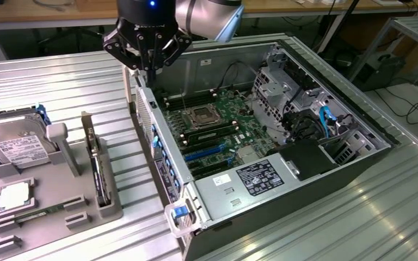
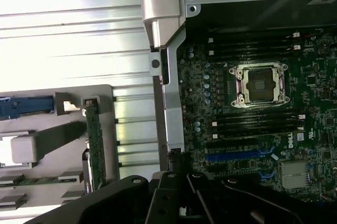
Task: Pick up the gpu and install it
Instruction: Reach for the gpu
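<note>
The gpu is a thin dark card standing on edge in a slot of the grey holder, at the exterior view's left of the open computer case. In the wrist view the gpu shows as a narrow green-edged strip. My gripper hangs shut and empty above the case's rear wall, beyond the card's far end and well above it. The gripper tips sit over that wall's edge. The motherboard lies exposed, with blue expansion slots.
A silver hard drive with a white label stands in the holder, with a square processor and a green memory stick beside it. Drive cages and blue cables fill the case's far side. The table is ribbed metal.
</note>
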### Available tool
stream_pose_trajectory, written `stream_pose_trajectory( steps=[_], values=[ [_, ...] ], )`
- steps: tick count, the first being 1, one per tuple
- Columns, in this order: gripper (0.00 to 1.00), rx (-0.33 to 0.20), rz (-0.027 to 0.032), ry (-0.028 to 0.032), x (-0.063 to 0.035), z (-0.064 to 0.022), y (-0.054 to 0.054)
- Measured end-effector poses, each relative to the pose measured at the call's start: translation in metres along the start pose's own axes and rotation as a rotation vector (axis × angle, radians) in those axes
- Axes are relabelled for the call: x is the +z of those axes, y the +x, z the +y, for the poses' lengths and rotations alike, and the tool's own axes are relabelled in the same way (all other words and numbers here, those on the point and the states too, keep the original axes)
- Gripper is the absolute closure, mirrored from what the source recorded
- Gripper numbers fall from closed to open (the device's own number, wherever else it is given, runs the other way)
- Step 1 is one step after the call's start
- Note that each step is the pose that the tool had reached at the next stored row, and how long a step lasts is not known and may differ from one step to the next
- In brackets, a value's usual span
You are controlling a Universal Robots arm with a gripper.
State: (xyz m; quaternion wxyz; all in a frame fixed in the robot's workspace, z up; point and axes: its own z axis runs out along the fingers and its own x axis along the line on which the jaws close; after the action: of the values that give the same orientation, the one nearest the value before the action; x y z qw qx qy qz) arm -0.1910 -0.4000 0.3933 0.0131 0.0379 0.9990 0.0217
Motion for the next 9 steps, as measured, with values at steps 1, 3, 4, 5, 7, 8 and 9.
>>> stream_pose_trajectory(
  steps=[1, 3, 4, 5, 7, 8, 9],
  values=[
    [0.89, 0.000, 0.0001, 0.0001, -0.0001, -0.0001, 0.0008],
    [0.89, 0.000, 0.0000, 0.0000, -0.0001, -0.0003, 0.0022],
    [0.89, 0.000, 0.0001, 0.0000, -0.0001, -0.0003, 0.0028],
    [0.89, 0.000, 0.0000, 0.0000, -0.0001, -0.0004, 0.0032],
    [0.89, 0.000, 0.0001, 0.0000, -0.0002, -0.0005, 0.0045],
    [0.89, 0.000, 0.0000, 0.0000, -0.0002, -0.0006, 0.0051],
    [0.89, 0.000, 0.0001, 0.0001, -0.0002, -0.0007, 0.0057]
  ],
)
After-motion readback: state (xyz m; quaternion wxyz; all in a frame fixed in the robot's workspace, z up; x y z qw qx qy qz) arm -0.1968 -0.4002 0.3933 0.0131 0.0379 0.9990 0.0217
